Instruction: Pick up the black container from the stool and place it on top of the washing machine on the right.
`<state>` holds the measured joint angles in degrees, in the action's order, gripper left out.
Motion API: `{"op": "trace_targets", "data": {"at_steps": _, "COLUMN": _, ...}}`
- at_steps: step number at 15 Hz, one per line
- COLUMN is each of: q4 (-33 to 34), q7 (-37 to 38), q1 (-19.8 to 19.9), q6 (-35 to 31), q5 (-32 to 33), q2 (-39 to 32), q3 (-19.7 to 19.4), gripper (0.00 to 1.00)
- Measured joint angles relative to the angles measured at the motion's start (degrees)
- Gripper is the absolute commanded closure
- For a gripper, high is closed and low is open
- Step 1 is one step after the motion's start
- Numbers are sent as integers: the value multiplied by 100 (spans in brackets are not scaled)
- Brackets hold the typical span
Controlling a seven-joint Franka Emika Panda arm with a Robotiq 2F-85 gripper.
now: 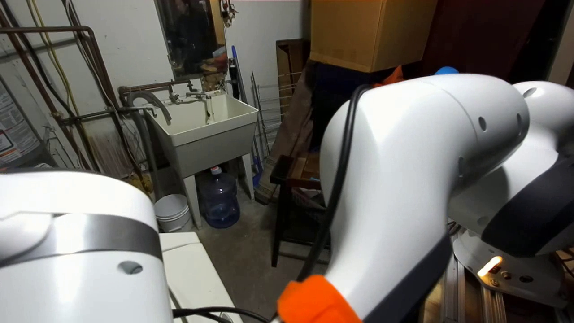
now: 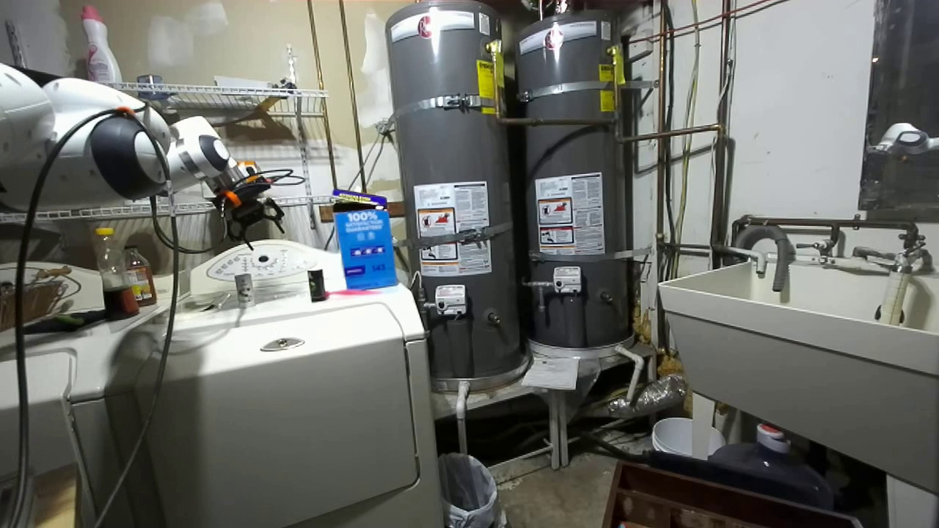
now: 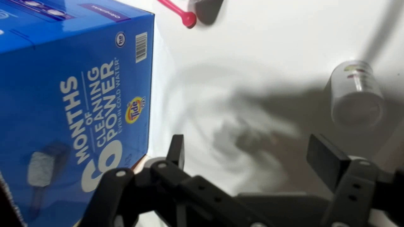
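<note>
- Claw (image 3: 251,154) wide open over washer (image 2: 293,411) top
- Blk container (image 2: 316,286) upright on washer, nr R edge & blue box (image 2: 367,246)
- On blue box: "Tide", "ORIGINAL", "6 MONTHS OF CLEANING POWER"

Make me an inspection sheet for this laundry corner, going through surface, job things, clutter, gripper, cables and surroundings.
Surface: white top of the washing machine, carrying several small things.
Black container: upright on that top, near the blue box.
Stool: dark wood, partly hidden by the arm in an exterior view.
Clutter: the blue box, a pale can and a pink rod, all on the same top.
Gripper: open, above the top, holding nothing.
Cables: black cable running along the arm.
Surroundings: utility sink, water heaters, cardboard box.
</note>
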<state>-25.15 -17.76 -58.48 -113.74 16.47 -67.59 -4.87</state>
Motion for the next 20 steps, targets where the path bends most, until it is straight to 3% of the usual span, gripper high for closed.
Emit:
{"op": "trace_targets", "data": {"at_steps": 3, "q4": 3, "q7": 824, "q1": -131, "q6": 1, "q5": 61, "q2": 201, "q3": -219, "gripper": 0}}
{"op": "trace_targets", "data": {"at_steps": 10, "q4": 6, "q7": 1191, "q1": -84, "q6": -328, "q5": 110, "q2": 241, "q3": -359, "gripper": 0}}
{"op": "trace_targets", "data": {"at_steps": 20, "q4": 156, "q7": 3721, "q1": -631, "q6": -371, "q5": 1099, "q2": 849, "q3": -1585, "gripper": 0}}
